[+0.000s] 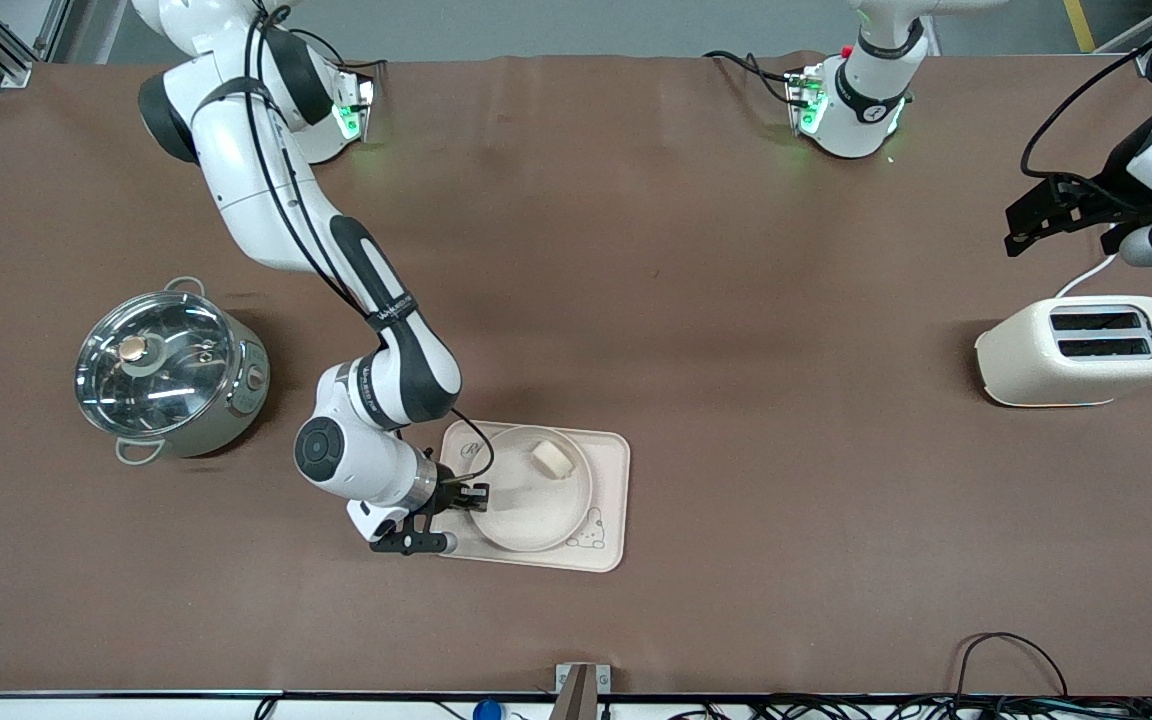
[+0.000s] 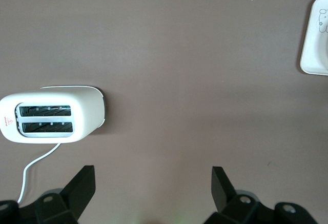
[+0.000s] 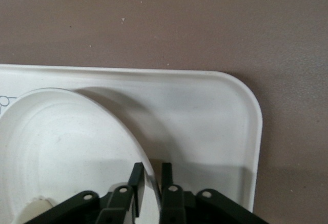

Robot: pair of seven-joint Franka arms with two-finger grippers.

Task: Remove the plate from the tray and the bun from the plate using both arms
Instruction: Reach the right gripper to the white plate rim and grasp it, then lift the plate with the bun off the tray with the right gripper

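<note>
The plate, a round cream dish, rests on the rectangular cream tray near the front camera. The bun, a small pale lump, lies inside the plate on the side toward the robots' bases. My right gripper is at the plate's rim on the side toward the right arm's end of the table. In the right wrist view the right gripper is closing on the plate, one finger inside the rim and one outside, over the tray. My left gripper waits open in the air beside the toaster; the left gripper holds nothing.
A cream two-slot toaster with a white cord stands at the left arm's end of the table, also in the left wrist view as the toaster. A steel pot with a glass lid stands at the right arm's end. Brown cloth covers the table.
</note>
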